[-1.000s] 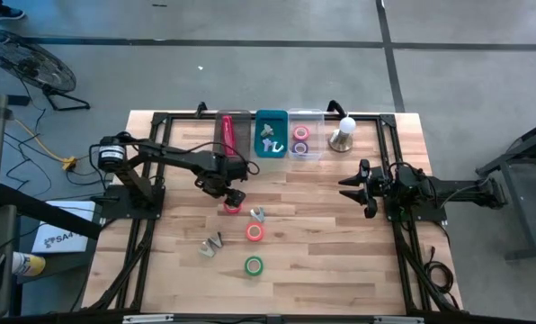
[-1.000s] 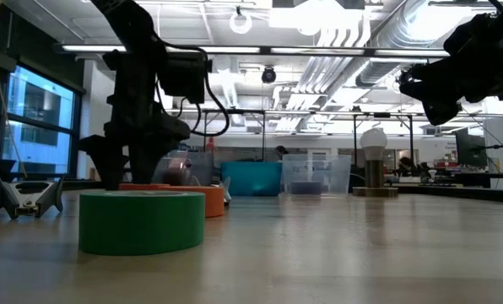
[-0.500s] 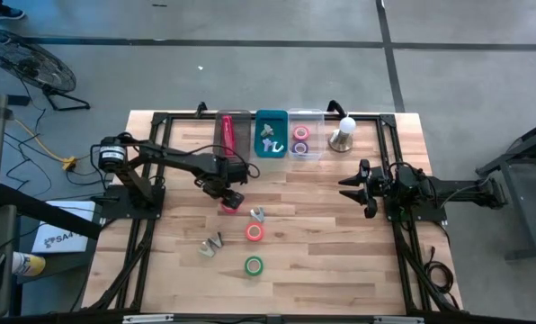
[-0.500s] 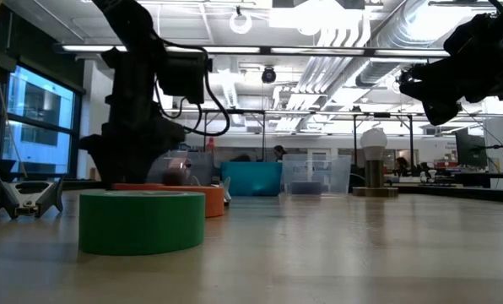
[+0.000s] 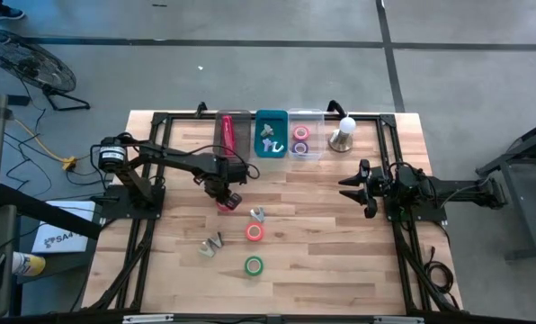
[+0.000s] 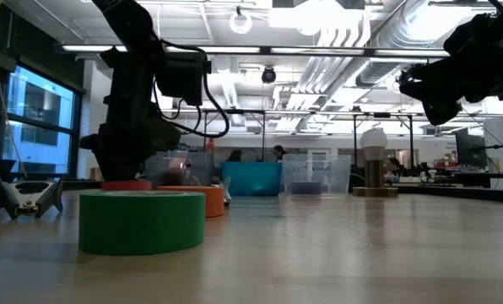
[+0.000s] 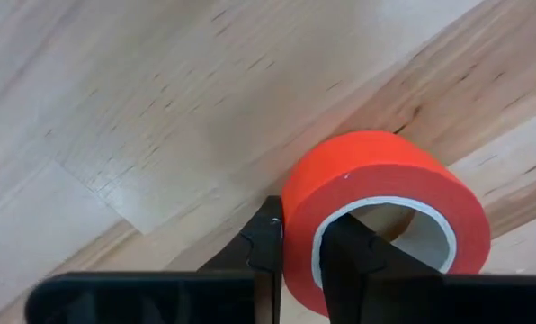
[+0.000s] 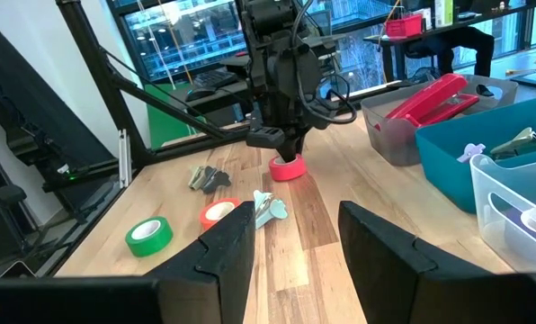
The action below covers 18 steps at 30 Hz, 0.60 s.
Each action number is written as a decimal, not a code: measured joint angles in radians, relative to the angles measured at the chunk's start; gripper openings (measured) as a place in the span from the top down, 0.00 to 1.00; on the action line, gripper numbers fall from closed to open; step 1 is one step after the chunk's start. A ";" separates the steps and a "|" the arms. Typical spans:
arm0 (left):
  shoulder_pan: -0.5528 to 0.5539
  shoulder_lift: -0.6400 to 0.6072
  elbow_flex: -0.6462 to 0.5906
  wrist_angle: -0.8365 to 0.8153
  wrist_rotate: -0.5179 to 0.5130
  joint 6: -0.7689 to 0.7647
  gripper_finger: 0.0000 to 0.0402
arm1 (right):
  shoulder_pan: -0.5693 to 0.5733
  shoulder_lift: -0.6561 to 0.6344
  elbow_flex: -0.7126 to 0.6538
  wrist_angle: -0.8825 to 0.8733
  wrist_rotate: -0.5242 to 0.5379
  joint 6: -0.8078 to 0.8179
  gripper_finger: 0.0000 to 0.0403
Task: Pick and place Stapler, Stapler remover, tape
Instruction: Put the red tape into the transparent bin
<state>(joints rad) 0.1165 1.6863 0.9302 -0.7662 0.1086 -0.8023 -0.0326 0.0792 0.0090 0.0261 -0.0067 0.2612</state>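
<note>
Red stapler (image 5: 226,131) already lying in the grey bin (image 5: 235,115) at the far edge, beside a teal bin (image 5: 270,115) with metal claw pieces (image 5: 267,138), probably staple removers, and a clear bin (image 5: 305,114) with pink and purple tape rolls (image 5: 300,140). Judged about halfway, then: stapler done, some removers and tape sorted. Left on the wood table (image 5: 322,234): an orange roll (image 5: 254,231), a green roll (image 5: 253,265), one remover (image 5: 257,214) near the orange roll, another (image 5: 213,243) farther toward the left front. Currently in hand, a red roll (image 7: 385,216): left gripper (image 5: 225,198) closed across its wall, one finger (image 7: 266,247) outside, the other (image 7: 344,256) inside the core, roll sitting at or barely above the wood in the low view, hard to tell which. Likely next, lifting and carrying to the clear bin. Right gripper (image 5: 360,187) waiting near the table's right side, well apart from everything, fingers (image 8: 223,247) partly open and holding nothing. Also on the table, a light bulb on a metal stand beside the clear bin.
</note>
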 joint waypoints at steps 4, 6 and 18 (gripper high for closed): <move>0.000 0.001 0.009 -0.010 0.008 0.033 0.90 | 0.000 0.000 0.000 0.000 0.000 0.000 0.62; -0.001 0.007 0.031 -0.034 0.016 0.060 0.90 | 0.000 0.000 0.000 0.000 0.000 0.000 0.62; 0.001 0.005 0.260 -0.133 -0.066 0.207 0.90 | 0.000 0.000 0.000 0.000 0.000 0.000 0.62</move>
<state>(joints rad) 0.1177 1.6917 1.1898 -0.8989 0.0426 -0.5953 -0.0327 0.0792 0.0090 0.0261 -0.0067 0.2614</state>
